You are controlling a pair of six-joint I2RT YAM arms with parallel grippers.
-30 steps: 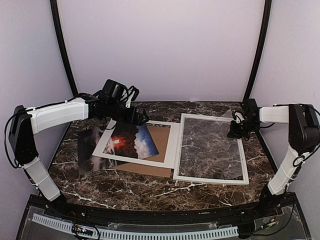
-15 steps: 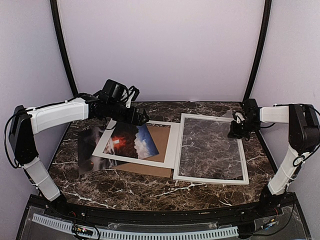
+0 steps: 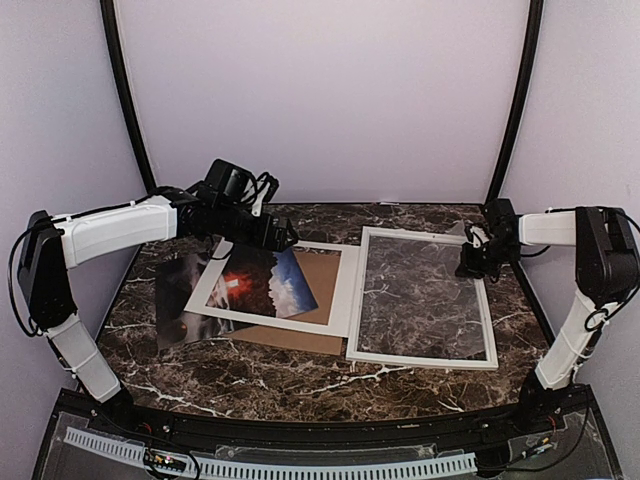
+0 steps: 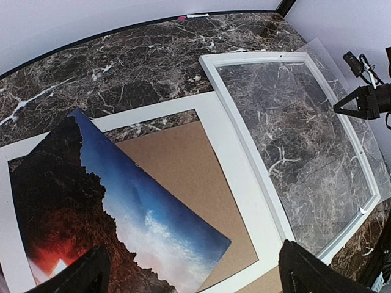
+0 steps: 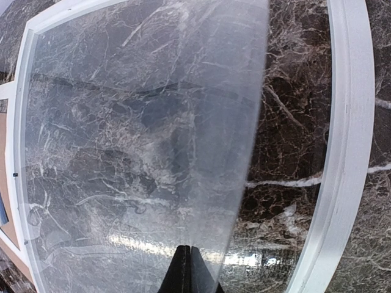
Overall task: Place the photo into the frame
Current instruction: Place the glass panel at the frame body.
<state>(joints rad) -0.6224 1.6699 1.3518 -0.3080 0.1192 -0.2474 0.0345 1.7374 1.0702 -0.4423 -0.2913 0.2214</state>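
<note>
The photo (image 3: 262, 283), a red glow over dark rocks under blue sky, lies askew on a white mat board (image 3: 345, 290); it also fills the lower left of the left wrist view (image 4: 122, 226). My left gripper (image 3: 280, 238) hovers over the photo's far corner, open, with nothing between its fingers (image 4: 311, 274). The thin white frame (image 3: 420, 358) lies flat to the right. My right gripper (image 3: 468, 262) is over the frame's far right edge, shut on the edge of a clear plastic sheet (image 5: 140, 122), which slants over the frame (image 5: 351, 122).
A brown backing board (image 3: 290, 340) lies under the mat board. A dark glossy sheet (image 3: 178, 300) sticks out at the mat's left. Everything rests on a dark marble table (image 3: 300, 385). Black poles (image 3: 125, 100) and pale walls close off the back and sides.
</note>
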